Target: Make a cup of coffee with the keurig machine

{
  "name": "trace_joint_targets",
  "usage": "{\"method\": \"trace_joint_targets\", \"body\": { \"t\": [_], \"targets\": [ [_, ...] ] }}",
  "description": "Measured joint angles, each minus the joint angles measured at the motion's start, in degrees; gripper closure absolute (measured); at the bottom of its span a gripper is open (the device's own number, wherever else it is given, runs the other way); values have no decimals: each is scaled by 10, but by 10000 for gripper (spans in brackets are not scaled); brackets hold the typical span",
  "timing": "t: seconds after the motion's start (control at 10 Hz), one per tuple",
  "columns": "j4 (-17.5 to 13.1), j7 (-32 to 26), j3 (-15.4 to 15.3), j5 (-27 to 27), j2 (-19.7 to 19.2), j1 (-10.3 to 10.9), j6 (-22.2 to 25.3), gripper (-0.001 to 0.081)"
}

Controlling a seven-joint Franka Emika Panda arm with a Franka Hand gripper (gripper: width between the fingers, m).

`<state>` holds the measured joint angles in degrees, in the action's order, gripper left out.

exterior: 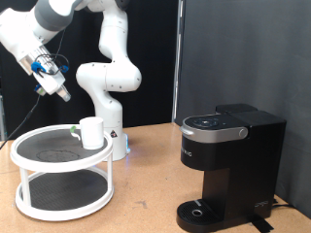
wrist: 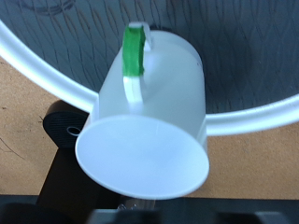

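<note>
The cup [exterior: 92, 133], a small white mug, stands upright on the top tier of a white round rack [exterior: 29, 146] at the exterior view's left. My gripper [exterior: 60, 94] hangs in the air above and to the exterior view's left of the cup, apart from it and with nothing between its fingers. The wrist view is filled by the cup [wrist: 149, 121], its mouth facing the camera and a green strip on its handle [wrist: 135, 51]. The keurig machine [exterior: 228, 160], black with its lid down, stands at the exterior view's right, its drip base bare.
The rack has two mesh tiers, and its white rim [wrist: 37, 65] curves behind the cup. The arm's white base [exterior: 107, 83] stands just behind the rack. Bare wooden table [exterior: 146, 184] lies between the rack and the machine.
</note>
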<state>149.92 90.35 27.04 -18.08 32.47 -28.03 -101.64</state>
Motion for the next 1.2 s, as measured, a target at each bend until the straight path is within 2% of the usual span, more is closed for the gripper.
{"method": "trace_joint_targets", "body": {
  "t": [0.1,0.2,0.3,0.4,0.5,0.6,0.7,0.8,0.9,1.2],
  "targets": [
    [8,-7,2,-2,-5,0,-14,712],
    [16,-14,3,-6,-12,0,-31,712],
    [23,-19,3,-13,-19,0,-47,528],
    [28,-25,3,-23,-29,1,-62,392],
    [32,-33,3,-34,-39,3,-79,392],
    [36,-44,3,-48,-50,7,-96,208],
    [39,-53,3,-59,-61,11,-109,115],
    [39,-59,3,-66,-72,16,-116,115],
    [40,-65,2,-70,-83,21,-120,80],
    [45,-85,1,-85,-101,34,-121,73]
  ]
}}
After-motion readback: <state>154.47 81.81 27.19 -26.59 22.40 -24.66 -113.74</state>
